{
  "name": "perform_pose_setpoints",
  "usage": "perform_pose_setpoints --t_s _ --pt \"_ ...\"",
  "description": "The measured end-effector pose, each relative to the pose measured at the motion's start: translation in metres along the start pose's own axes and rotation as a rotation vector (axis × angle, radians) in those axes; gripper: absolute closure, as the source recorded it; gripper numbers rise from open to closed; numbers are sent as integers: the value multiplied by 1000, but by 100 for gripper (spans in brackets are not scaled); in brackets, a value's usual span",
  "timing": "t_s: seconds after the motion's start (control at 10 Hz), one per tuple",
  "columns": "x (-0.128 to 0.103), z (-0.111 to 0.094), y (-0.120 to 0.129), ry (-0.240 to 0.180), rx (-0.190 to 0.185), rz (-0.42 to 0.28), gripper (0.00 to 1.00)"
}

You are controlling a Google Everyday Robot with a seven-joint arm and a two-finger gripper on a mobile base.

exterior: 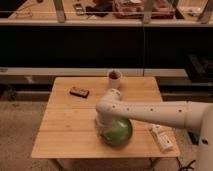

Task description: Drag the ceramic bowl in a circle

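The ceramic bowl [120,132] is round, glossy and green, and sits on the wooden table [65,130] near its front edge, right of centre. My white arm reaches in from the right, bends at an elbow above the bowl and comes down onto the bowl's left rim. The gripper [103,126] is at that rim, touching the bowl, and is mostly hidden by the wrist.
A small white cup with dark contents [115,78] stands at the table's back edge. A small brown block [79,91] lies at the back left. A white oblong object [161,138] lies near the front right corner. Dark shelving stands behind the table.
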Motion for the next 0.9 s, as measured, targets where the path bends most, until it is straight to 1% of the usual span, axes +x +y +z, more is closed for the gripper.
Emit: perform_pose_setpoints --t_s 0.1,0.2,0.3,0.4,0.5,0.7,0.8,0.9 --pt "-9 4 26 -9 -11 52 100" --pt "-6 5 51 -4 -21 112 100" --pt "7 3 69 13 -31 160 100" --pt "31 -3 82 41 -45 197 100" --pt "67 -16 91 88 -60 236 100" --pt "116 -37 95 152 -73 275 100" --pt "139 -46 85 173 -78 272 100" --pt "156 -48 69 184 -79 256 100"
